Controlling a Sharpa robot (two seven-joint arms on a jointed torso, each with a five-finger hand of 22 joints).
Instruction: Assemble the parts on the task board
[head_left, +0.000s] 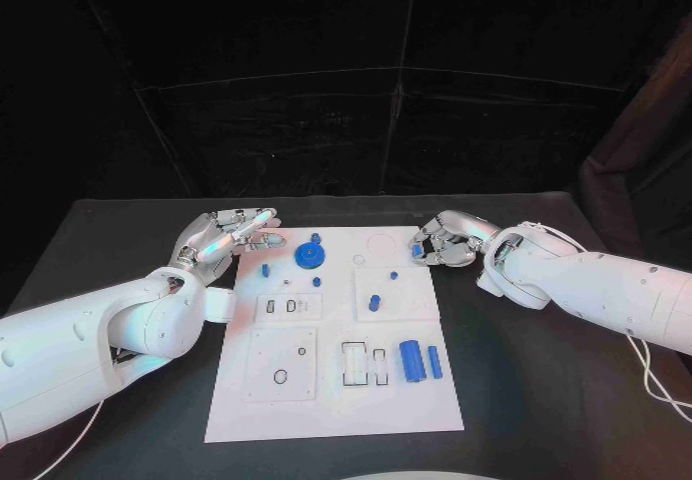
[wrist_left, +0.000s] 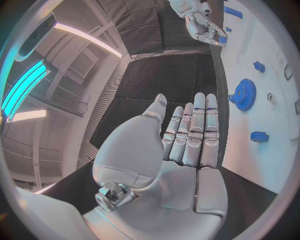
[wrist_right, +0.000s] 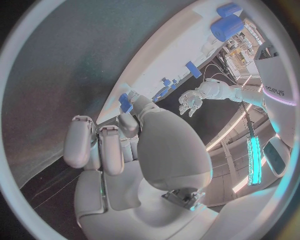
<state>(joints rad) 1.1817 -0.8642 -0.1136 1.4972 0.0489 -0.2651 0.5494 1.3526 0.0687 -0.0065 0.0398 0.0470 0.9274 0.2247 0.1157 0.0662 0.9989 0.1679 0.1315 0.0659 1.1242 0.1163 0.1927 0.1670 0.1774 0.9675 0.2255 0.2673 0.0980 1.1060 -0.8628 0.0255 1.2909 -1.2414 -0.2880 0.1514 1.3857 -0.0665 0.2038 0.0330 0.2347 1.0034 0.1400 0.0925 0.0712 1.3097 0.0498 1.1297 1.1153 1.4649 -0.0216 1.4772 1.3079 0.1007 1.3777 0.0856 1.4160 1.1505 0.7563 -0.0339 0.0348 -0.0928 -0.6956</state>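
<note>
The white task board (head_left: 339, 400) lies in the middle of the black table. On it are a blue gear (head_left: 309, 255), several small blue pegs such as one (head_left: 374, 301) near the middle, and two blue cylinders (head_left: 411, 360) lying side by side. My left hand (head_left: 231, 235) hovers at the board's far left corner with its fingers straight and apart, holding nothing; the gear (wrist_left: 242, 95) lies just beyond its fingertips. My right hand (head_left: 447, 242) is at the far right edge of the board and pinches a small blue part (head_left: 418, 251) between thumb and finger (wrist_right: 125, 102).
The board has several empty outlined recesses, such as a rectangular slot (head_left: 353, 365) next to the cylinders and a square plate (head_left: 283, 365) at the near left. Black table (head_left: 562, 400) surrounds the board on all sides.
</note>
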